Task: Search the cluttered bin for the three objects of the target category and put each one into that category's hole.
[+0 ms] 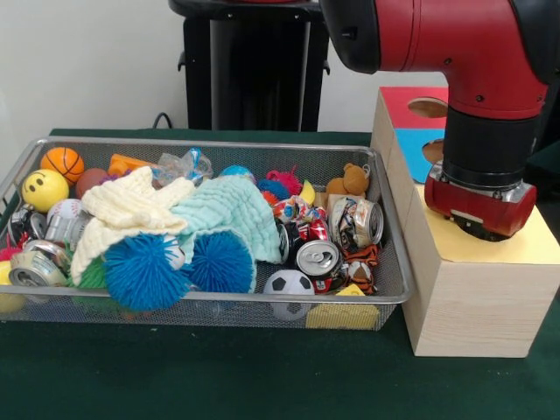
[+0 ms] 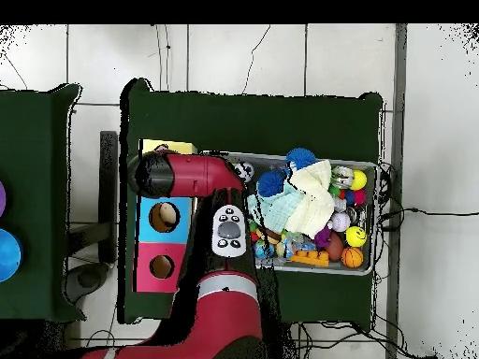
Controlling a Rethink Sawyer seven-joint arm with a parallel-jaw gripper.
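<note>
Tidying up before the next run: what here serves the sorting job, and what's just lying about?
Job: wire bin, its balls, cans and cloths (target category unclear), wooden box with holes, red arm.
Lying about: blue disc, floor cables.

The arm (image 1: 490, 114) hides the gripper and the box's yellow hole (image 2: 166, 148)

bin (image 1: 385, 227): wire mesh, metal, dull silver sheen
cans (image 1: 317, 259): thin metal, shiny, crumpled
cloths (image 1: 223, 219): soft textured fabric, matt, cream and pale mint
spiky balls (image 1: 144, 273): rubbery, covered in fine blue strands
soccer ball (image 1: 289, 283): smooth, slightly glossy
teddy bear (image 1: 350, 181): brown plush
box (image 1: 477, 306): pale wood, matt, visible grain; top panels smooth and coloured
tabletop (image 1: 219, 376): dark green cloth, matt
arm (image 1: 437, 39): red casing, smooth, glossy
</note>
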